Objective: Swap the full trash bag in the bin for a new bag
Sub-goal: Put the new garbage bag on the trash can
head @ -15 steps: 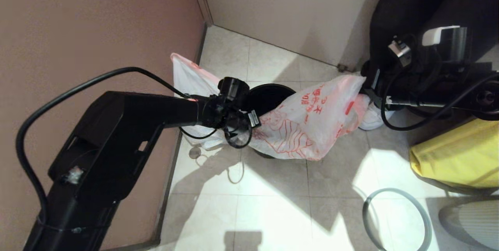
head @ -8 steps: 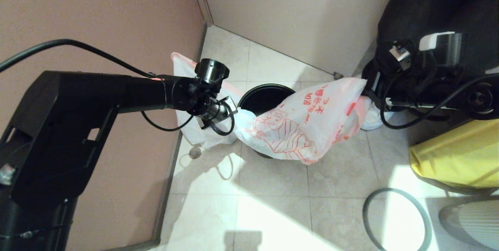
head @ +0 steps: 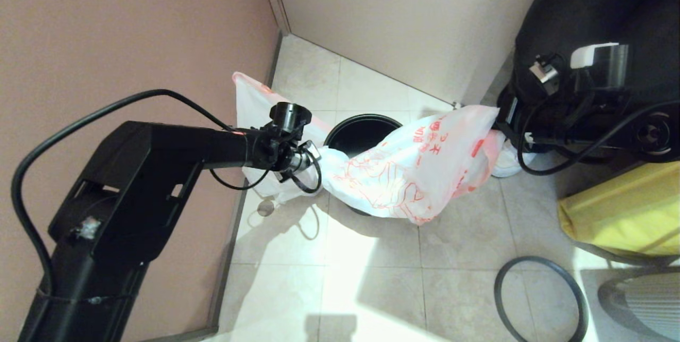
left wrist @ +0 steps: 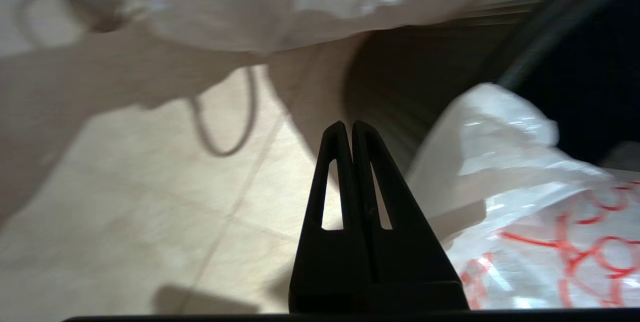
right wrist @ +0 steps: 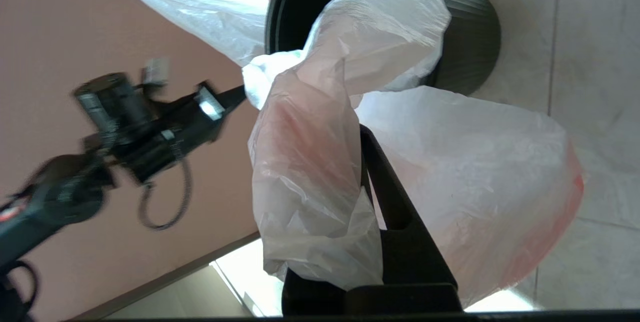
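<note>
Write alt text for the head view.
The new bag hangs above the open bin from the right gripper. A full bag leans against the wall.

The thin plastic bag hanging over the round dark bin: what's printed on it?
Red cartoon line drawing and red characters on the translucent white bag, with pink-red edges; clearest in the head view.
</note>
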